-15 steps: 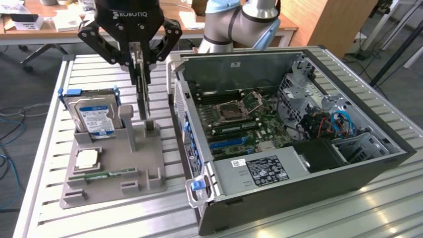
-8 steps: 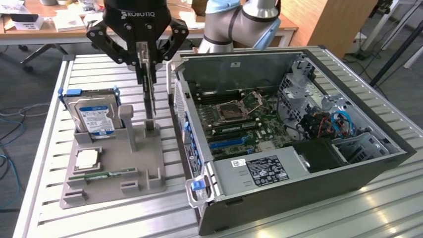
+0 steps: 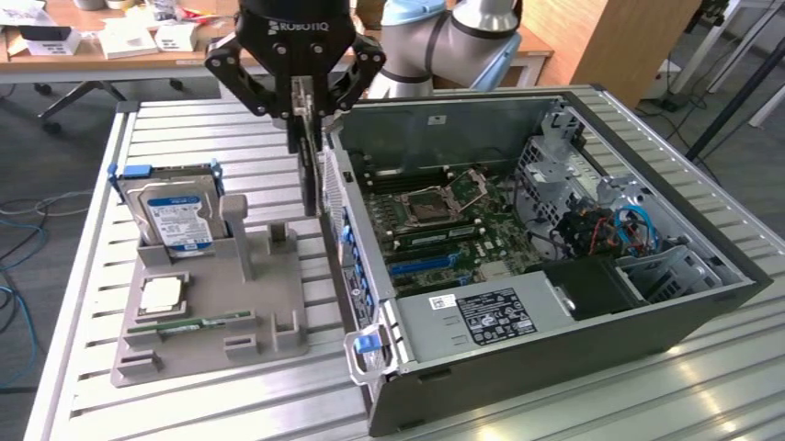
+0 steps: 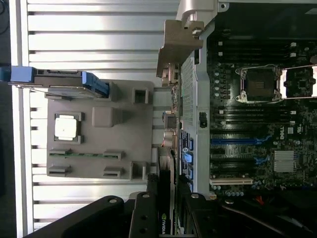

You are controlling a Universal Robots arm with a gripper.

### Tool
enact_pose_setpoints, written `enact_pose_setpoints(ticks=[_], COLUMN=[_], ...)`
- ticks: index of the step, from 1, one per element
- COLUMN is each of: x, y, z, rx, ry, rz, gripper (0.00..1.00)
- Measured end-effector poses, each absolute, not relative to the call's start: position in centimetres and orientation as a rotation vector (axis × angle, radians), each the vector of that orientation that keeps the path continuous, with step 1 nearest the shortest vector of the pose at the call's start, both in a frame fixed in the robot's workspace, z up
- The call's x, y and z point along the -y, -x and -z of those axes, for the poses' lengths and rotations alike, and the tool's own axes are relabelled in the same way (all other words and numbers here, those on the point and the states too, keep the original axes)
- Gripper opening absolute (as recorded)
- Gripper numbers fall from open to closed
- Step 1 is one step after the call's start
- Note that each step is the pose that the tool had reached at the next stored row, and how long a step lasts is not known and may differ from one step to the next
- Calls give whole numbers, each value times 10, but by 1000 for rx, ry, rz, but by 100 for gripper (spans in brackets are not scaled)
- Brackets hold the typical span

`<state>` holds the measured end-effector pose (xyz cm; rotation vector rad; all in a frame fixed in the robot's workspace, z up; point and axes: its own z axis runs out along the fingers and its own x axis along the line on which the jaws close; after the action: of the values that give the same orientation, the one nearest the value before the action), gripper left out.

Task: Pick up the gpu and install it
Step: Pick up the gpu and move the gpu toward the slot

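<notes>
Black and thin, the gpu hangs upright and shows its narrow edge. The claw is pinching its upper part between the two fingers. The card reaches straight down from the claw and touches nothing else. Its lower end is in the air just beside the rear wall of the open computer case, over the narrow gap between this wall and the grey holder.

In the wrist view the gpu stands between the dark fingers of the claw, and a small green logo is visible on its edge. The motherboard lies inside the case.

The holder rests on the desk, which is made of metal slats. It carries a hard drive standing upright, a square processor lying flat and a green RAM stick. All three are well apart from the claw.
</notes>
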<state>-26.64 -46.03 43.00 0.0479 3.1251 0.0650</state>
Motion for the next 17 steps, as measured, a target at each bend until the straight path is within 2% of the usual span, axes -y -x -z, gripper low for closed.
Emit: enact_pose_setpoints(ticks=[17], x=[460], y=[190], z=[-430], rx=[-3125], ry=[-48], rz=[-72], gripper=[26])
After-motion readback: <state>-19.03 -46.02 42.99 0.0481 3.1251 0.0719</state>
